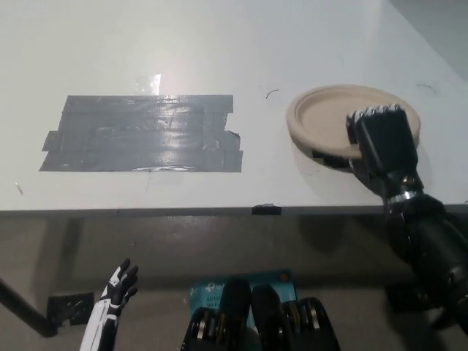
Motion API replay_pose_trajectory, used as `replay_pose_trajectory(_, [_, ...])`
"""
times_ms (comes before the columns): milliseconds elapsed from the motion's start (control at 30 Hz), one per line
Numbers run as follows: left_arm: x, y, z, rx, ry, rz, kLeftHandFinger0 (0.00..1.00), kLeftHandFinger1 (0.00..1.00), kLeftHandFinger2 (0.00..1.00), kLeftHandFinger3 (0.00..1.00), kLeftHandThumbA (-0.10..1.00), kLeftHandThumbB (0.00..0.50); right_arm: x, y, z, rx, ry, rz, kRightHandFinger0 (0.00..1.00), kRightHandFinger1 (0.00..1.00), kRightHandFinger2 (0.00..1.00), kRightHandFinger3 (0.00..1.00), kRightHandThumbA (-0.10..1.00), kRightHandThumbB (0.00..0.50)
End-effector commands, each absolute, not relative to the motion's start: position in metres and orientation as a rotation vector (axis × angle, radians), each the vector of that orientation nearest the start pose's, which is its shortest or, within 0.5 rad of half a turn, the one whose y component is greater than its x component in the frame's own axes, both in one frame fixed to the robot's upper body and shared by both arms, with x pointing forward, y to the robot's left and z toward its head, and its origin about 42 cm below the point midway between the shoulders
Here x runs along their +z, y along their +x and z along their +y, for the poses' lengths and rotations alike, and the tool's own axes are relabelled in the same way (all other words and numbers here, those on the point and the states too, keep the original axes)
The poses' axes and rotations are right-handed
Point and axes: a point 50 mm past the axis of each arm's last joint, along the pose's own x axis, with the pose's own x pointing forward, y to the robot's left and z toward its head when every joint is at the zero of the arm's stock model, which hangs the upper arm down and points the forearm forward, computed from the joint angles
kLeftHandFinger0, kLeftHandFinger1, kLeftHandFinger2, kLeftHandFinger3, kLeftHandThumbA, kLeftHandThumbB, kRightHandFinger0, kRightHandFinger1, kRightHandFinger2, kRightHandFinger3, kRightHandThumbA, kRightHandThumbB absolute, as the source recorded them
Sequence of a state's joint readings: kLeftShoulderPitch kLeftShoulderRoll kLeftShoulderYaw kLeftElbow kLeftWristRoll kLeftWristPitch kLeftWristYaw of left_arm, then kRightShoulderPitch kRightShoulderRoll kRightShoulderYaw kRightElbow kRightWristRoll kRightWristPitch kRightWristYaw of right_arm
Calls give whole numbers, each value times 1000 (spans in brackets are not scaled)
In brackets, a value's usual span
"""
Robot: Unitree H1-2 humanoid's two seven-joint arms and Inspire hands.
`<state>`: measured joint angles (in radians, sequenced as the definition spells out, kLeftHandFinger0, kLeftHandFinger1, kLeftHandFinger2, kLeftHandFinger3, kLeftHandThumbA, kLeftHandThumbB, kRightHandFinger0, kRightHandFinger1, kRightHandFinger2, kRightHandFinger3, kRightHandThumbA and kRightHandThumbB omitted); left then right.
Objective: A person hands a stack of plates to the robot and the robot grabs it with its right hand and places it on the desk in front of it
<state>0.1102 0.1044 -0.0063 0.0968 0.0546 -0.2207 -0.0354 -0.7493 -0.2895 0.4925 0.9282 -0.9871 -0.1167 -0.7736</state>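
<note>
**Plates coming down to desk, right robot hand at the near rim**

Head view: your stack of plates [322, 117] is coming down to the desk [219, 44], far right. The right robot hand [384, 150] clasps its near-right rim, so letting go means pulling back nearward. The left robot hand [117, 289] rests open at lower left.

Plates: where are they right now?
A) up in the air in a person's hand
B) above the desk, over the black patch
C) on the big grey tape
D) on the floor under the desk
B: the stack of plates is coming down to the desk, covering most of the black tape patch, with the right hand gripping its near rim. The grey tape is bare, and the left hand hangs low.
</note>
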Motion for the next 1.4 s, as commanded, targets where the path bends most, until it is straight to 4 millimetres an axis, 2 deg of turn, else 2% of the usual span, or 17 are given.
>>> replay_pose_trajectory(0, [63, 243, 250, -63, 184, -52, 1000, 1000, 1000, 1000, 1000, 210, 168, 497, -217, -122, -1539, -678, 0, 0, 14, 77, 826, 16])
replay_pose_trajectory(33, [63, 243, 250, -62, 185, -50, 1000, 1000, 1000, 1000, 1000, 210, 166, 497, -217, -118, -1555, -667, 0, 0, 19, 85, 842, 19])
replay_pose_trajectory(67, [63, 243, 250, -61, 192, -49, 1000, 1000, 1000, 1000, 1000, 208, 165, 497, -215, -118, -1573, -639, 0, 0, 53, 120, 810, 58])
replay_pose_trajectory(100, [63, 244, 250, -62, 192, -54, 1000, 1000, 1000, 1000, 1000, 200, 168, 497, -213, -114, -1603, -606, 0, 27, 121, 253, 833, 96])
replay_pose_trajectory(133, [64, 245, 249, -63, 189, -52, 1000, 1000, 1000, 1000, 1000, 200, 174, 496, -210, -78, -1606, -526, 444, 608, 718, 739, 862, 256])
replay_pose_trajectory(167, [64, 245, 249, -63, 188, -49, 1000, 1000, 1000, 1000, 1000, 200, 179, 495, -208, -43, -1586, -475, 614, 726, 801, 861, 863, 259])
replay_pose_trajectory(200, [64, 244, 249, -64, 192, -51, 1000, 1000, 1000, 1000, 1000, 199, 184, 493, -207, 6, -1535, -430, 950, 1000, 1000, 1000, 821, 316])
replay_pose_trajectory(233, [64, 244, 249, -64, 193, -51, 1000, 1000, 1000, 1000, 1000, 190, 200, 488, -205, 102, -1438, -349, 1000, 1000, 1000, 1000, 859, 409])
replay_pose_trajectory(300, [66, 246, 249, -64, 189, -55, 1000, 1000, 1000, 1000, 1000, 183, 222, 480, -202, 211, -1350, -294, 1000, 1000, 1000, 1000, 884, 445])
replay_pose_trajectory(333, [65, 247, 250, -65, 187, -62, 1000, 1000, 1000, 1000, 1000, 182, 244, 473, -201, 310, -1247, -277, 1000, 1000, 1000, 1000, 920, 497])
replay_pose_trajectory(433, [66, 249, 250, -68, 189, -68, 1000, 1000, 1000, 1000, 1000, 182, 277, 460, -200, 432, -1066, -288, 1000, 1000, 1000, 1000, 927, 500])
replay_pose_trajectory(500, [66, 248, 249, -68, 189, -66, 1000, 1000, 1000, 1000, 1000, 184, 323, 440, -202, 605, -852, -344, 1000, 1000, 1000, 1000, 947, 500])
replay_pose_trajectory(667, [64, 247, 249, -68, 188, -61, 1000, 1000, 1000, 1000, 1000, 196, 386, 411, -210, 854, -548, -401, 1000, 1000, 1000, 1000, 897, 500])
replay_pose_trajectory(733, [64, 248, 250, -69, 193, -63, 1000, 1000, 1000, 1000, 1000, 197, 397, 402, -213, 926, -417, -426, 1000, 1000, 1000, 1000, 873, 500])
replay_pose_trajectory(1000, [68, 251, 250, -73, 183, -70, 1000, 1000, 1000, 1000, 1000, 192, 431, 361, -215, 1074, -259, -565, 1000, 1000, 1000, 1000, 985, 500])
replay_pose_trajectory(1200, [75, 264, 248, -75, 188, -92, 1000, 1000, 1000, 1000, 1000, 203, 463, 300, -228, 1001, -191, -890, 1000, 1000, 1000, 1000, 1000, 500])
replay_pose_trajectory(1367, [78, 270, 246, -82, 188, -95, 1000, 1000, 1000, 1000, 1000, 200, 459, 251, -237, 914, -120, -1060, 1000, 1000, 1000, 1000, 1000, 500])
